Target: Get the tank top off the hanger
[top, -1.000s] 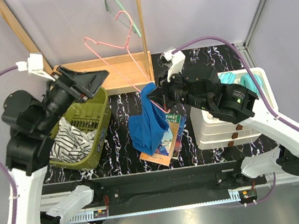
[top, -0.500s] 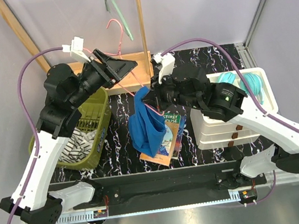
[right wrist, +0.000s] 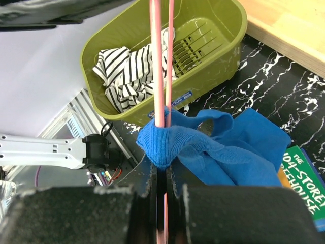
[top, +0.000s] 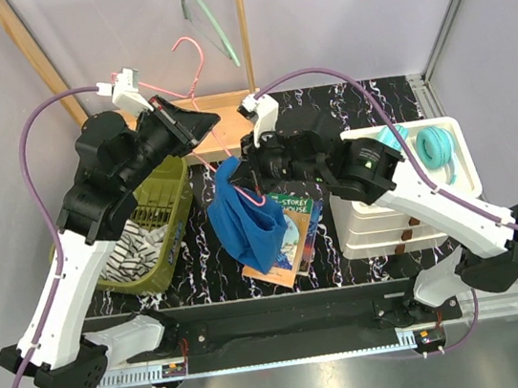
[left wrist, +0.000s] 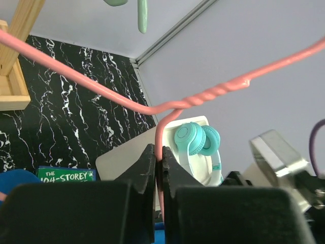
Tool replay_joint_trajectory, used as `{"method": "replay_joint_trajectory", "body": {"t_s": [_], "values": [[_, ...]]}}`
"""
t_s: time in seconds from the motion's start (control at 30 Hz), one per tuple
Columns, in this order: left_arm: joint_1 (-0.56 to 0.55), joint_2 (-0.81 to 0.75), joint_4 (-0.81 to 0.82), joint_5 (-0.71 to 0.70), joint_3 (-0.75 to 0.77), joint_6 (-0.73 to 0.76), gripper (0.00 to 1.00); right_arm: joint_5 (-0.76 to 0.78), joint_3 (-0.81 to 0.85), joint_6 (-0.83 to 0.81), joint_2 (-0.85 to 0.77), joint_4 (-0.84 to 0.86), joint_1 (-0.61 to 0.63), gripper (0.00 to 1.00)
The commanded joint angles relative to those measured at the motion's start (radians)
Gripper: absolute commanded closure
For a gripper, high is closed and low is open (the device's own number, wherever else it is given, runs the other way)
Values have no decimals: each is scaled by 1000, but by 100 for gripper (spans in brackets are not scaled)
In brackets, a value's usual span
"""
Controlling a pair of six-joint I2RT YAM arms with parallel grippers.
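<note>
The left gripper (left wrist: 158, 152) is clamped on the pink hanger (left wrist: 203, 99), its jaws closed on the wire just below the twisted neck, upper centre of the overhead view. The right gripper (right wrist: 163, 170) is pinched shut on the tank top (right wrist: 238, 147) where a strap bunches round the hanger's two lower wires (the wires seem to run between its pads too). That is the likely trouble: if wire is caught with the cloth, a pull drags the hanger rather than sliding the strap off, and the thin wire could twist in the left jaws. The tank top is blue ribbed knit, limp and crumpled, hanging mid-frame over the book (top: 295, 232), right of the green basket (top: 179, 210)
</note>
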Motion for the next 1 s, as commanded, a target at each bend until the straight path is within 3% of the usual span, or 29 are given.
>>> {"method": "replay_joint_trajectory", "body": {"t_s": [0.0, 0.17, 0.23, 0.27, 0.4, 0.5, 0.63, 0.97], "values": [[37, -15, -6, -64, 46, 71, 100, -32, 43, -4, -9, 51, 1, 100], [43, -9, -48, -145, 112, 130, 100, 5, 22, -16, -11, 51, -1, 86], [45, -1, -66, -187, 148, 182, 100, 85, 14, -7, -6, 40, -1, 79], [45, -1, -84, -202, 181, 197, 100, 116, 20, -3, 0, 31, 1, 65], [45, 1, -127, -314, 264, 271, 100, 227, 83, -3, 48, -36, -1, 26], [45, -18, -141, -391, 304, 304, 100, 249, 68, -13, 40, -58, -1, 11], [45, -50, -140, -419, 295, 309, 100, 243, 7, -18, -3, -58, -1, 0], [43, -84, -141, -390, 232, 234, 100, 71, -24, -52, -96, -43, -1, 0]]}}
